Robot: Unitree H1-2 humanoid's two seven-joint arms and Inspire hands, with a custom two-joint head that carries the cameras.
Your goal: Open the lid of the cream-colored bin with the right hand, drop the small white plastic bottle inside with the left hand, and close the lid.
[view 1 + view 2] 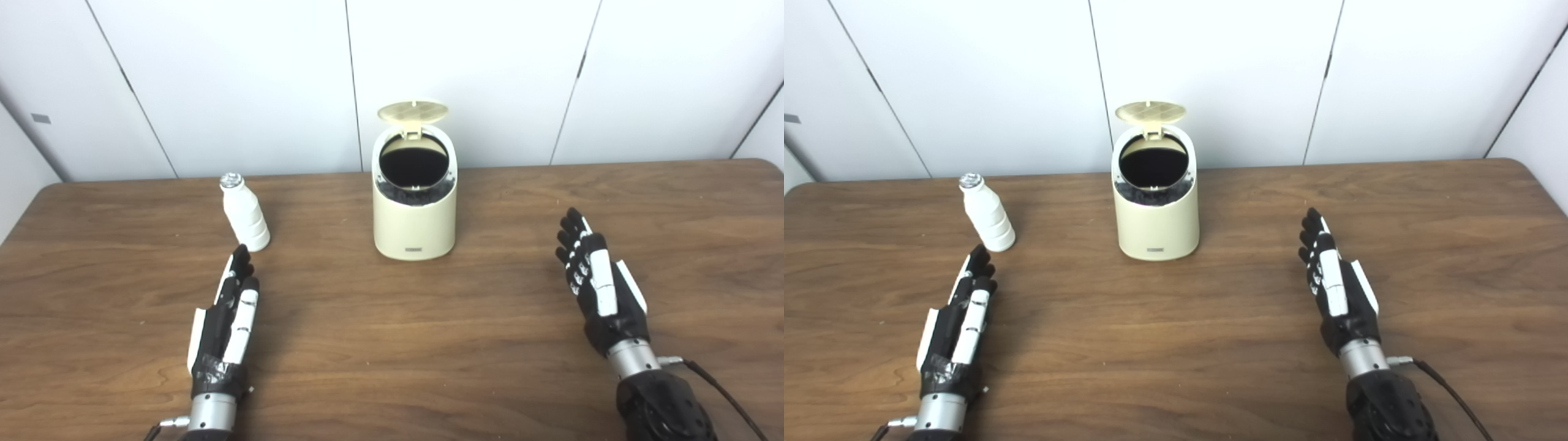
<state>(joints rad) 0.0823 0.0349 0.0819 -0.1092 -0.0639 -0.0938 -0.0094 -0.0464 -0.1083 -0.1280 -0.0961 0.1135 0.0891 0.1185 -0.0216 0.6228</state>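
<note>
Bench (392, 367): dark wood-grain top with rounded far corners, set against a white panelled wall (245, 73).

Cream-colored bin (414, 226): stands upright near the middle of the bench, toward the far side. Rounded body with a small dark label low on its front. The lid (412, 112) is raised on a hinge at the rear rim and stands up behind the opening, its ribbed underside showing. The round mouth is dark inside, with a black liner edge showing around the rim.

Small white plastic bottle (245, 214): stands on the bench to the left of the bin and well apart from it, leaning slightly in the views, with a silvery foil cap on top and a ridged lower body.

Left hand (228, 324): black and white, fingers straight and extended, holding nothing. Its fingertips lie just short of the bottle's base, not touching it.

Right hand (603, 288): black and white, fingers straight, holding nothing. It sits well to the right of the bin, nearer the front edge, with a thin cable running from the wrist.
</note>
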